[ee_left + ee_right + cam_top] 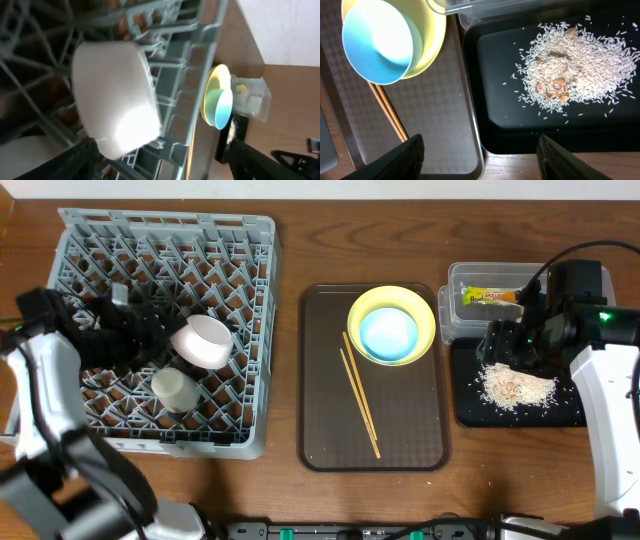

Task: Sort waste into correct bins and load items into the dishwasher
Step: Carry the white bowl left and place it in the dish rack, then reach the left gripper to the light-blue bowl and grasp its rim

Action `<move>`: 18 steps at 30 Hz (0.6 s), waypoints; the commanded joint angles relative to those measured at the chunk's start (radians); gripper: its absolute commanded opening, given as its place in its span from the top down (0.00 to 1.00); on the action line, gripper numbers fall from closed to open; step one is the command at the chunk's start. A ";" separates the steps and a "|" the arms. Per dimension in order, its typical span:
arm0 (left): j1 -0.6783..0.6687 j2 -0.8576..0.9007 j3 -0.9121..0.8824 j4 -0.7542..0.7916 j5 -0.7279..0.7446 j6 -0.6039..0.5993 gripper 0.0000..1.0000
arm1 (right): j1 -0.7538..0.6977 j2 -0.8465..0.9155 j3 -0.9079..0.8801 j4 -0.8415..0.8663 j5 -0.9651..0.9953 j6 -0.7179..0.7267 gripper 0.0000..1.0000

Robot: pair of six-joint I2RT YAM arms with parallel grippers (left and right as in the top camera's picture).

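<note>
A grey dishwasher rack (255,330) at the left holds a white bowl (203,340) lying on its side and a white cup (175,388). My left gripper (150,330) hovers over the rack next to the bowl, open and empty; the bowl (115,95) is in the left wrist view. A brown tray (410,420) holds a blue bowl (388,332) nested in a yellow bowl (425,315), and wooden chopsticks (360,395). My right gripper (498,340) is open over the black bin (470,405) of spilled rice (515,387).
A clear plastic container (455,280) with a wrapper (490,296) in it stands behind the black bin. In the right wrist view the rice (575,60) lies in the black bin (490,115) beside the tray (440,110).
</note>
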 commanded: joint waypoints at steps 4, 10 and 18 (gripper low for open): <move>-0.127 -0.206 0.011 0.051 -0.180 -0.060 0.12 | -0.011 -0.013 0.007 -0.023 0.212 0.127 0.28; -0.422 -0.292 0.014 0.149 -0.397 -0.193 0.08 | -0.011 -0.013 0.007 -0.024 0.211 0.114 0.25; -0.832 -0.228 0.021 0.323 -0.689 -0.230 0.07 | -0.029 -0.013 0.007 -0.039 0.211 0.104 0.23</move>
